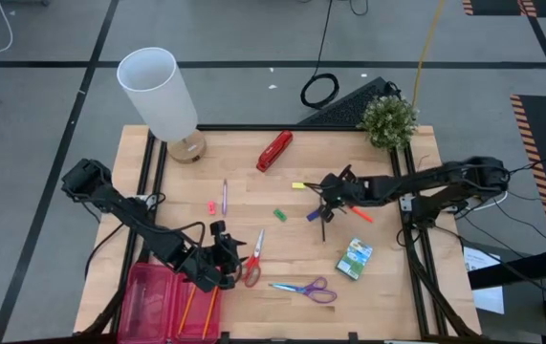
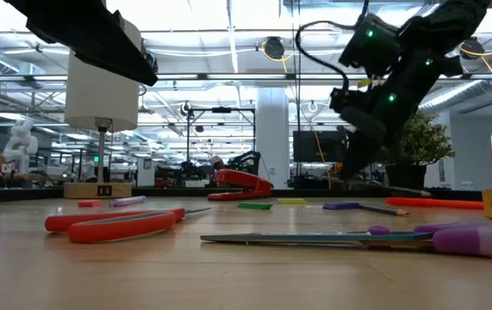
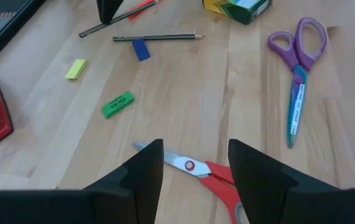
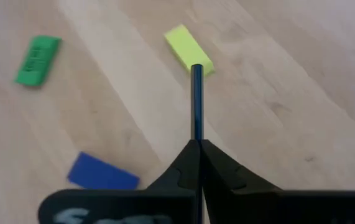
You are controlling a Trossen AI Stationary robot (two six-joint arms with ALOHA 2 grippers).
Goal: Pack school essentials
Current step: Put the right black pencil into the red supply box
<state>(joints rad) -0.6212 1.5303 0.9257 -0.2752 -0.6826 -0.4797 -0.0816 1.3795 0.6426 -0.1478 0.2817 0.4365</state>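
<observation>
Pink box [image 1: 154, 304]: sat at the table's left front corner, already holding orange pencils [image 1: 187, 309].
Left gripper [image 1: 223, 260]: hovered released beside red-handled scissors [image 1: 253, 260], apparently lining up.
Right gripper [image 1: 326, 196]: clenched on dark pencil [image 4: 196, 99], lifting it clear.

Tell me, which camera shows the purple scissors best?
The left wrist view: the purple scissors lie whole and close. The high view shows them small; the low view sees them edge-on; the right wrist view misses them.
</observation>
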